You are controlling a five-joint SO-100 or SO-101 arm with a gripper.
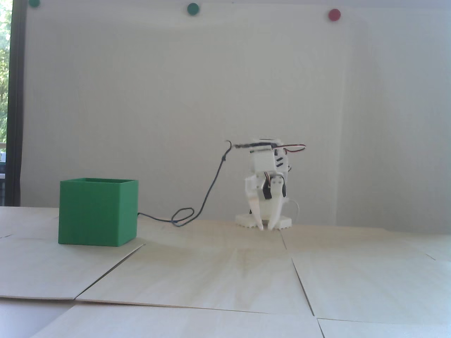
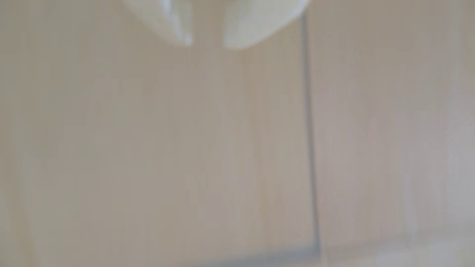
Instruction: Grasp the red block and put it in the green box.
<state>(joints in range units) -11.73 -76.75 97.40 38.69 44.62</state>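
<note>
Jaws [image 1: 266, 228] of the white arm [image 1: 265, 158] point down at a slant toward the desk [image 1: 218, 274] in the fixed view, their two tapered fingers [image 1: 254, 207] converging to tips that sit close together with only a narrow gap between them and nothing gripped; the tips look to be at or just above the wood. The wrist view gives the same reading: the jaws [image 2: 207, 46] enter from the top edge, slightly parted, with bare wood showing between them. The red block cannot be seen in either view, so its position and the direction of its long axis cannot be told. The green box [image 1: 97, 211] stands upright on the desk, open side up, one corner turned toward the camera, well apart from the arm and to its left in the fixed view. A dark cable [image 1: 208, 197] runs from the top of the arm down to the desk, loops once, and leads toward the box. The desk is covered with pale wooden panels whose seams [image 2: 309, 143] run as thin dark lines; the wrist view, which is blurred, shows one seam just right of the jaws. Behind stands a plain white wall [image 1: 211, 88] with two green dots [image 1: 192, 8] and a red dot [image 1: 334, 14] near the top, and a window edge [image 1: 5, 88] at far left.
</note>
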